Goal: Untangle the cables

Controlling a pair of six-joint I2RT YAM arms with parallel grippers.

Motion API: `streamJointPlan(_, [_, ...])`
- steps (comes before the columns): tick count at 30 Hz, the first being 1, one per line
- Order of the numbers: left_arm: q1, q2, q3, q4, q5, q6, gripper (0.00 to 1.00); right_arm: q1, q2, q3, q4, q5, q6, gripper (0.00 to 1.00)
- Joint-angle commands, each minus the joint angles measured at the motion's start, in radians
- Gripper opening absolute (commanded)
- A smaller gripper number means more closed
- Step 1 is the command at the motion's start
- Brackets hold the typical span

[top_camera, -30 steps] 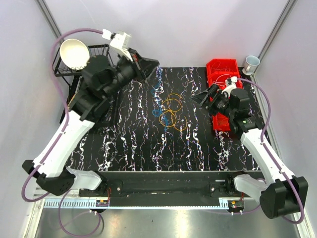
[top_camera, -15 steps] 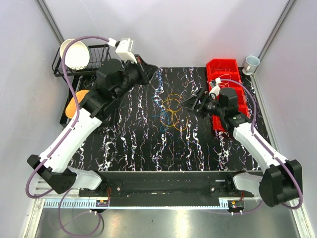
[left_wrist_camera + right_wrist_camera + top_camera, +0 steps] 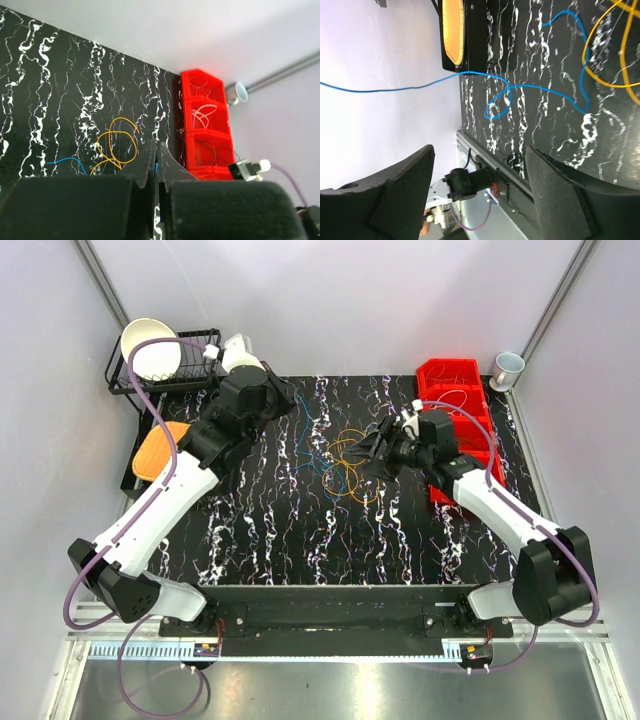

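The left gripper [image 3: 283,402] is hanging over the far-left part of the bench [image 3: 300,540]. Its jaws are pressing together with a sliver of blue between them, so it is most likely pinching the blue cable [image 3: 312,452]. That strand is running from those jaws rightward and nearward into the pile, and the right wrist view shows it curving slackly through the air above the bench. The orange loops [image 3: 352,468] are lying flat mid-bench, just right of the blue. The right gripper [image 3: 372,455] is sitting at their right edge, jaws wide apart and pointing left into the tangle, so it is by far the nearer arm. Over the last second it has been travelling from beside the red bins [image 3: 455,390] to the loops. The left arm has been drawing back, uncovering an orange pad [image 3: 160,448].
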Motion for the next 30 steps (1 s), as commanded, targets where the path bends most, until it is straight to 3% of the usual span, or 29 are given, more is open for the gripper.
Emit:
streamJointPlan(1, [0.005,0.000,-0.004,0.031,-0.084,-0.079,0.00,0.050,0.049,0.046,0.014,-0.020,0.078,0.79])
streamJointPlan(21, [0.013,0.026,-0.001,0.029,-0.062,-0.077,0.00,0.124,0.258,0.089,0.185,0.050,0.194,0.73])
streamJointPlan(30, [0.015,0.037,0.002,0.029,-0.046,-0.072,0.00,0.142,0.330,0.138,0.216,0.053,0.210,0.58])
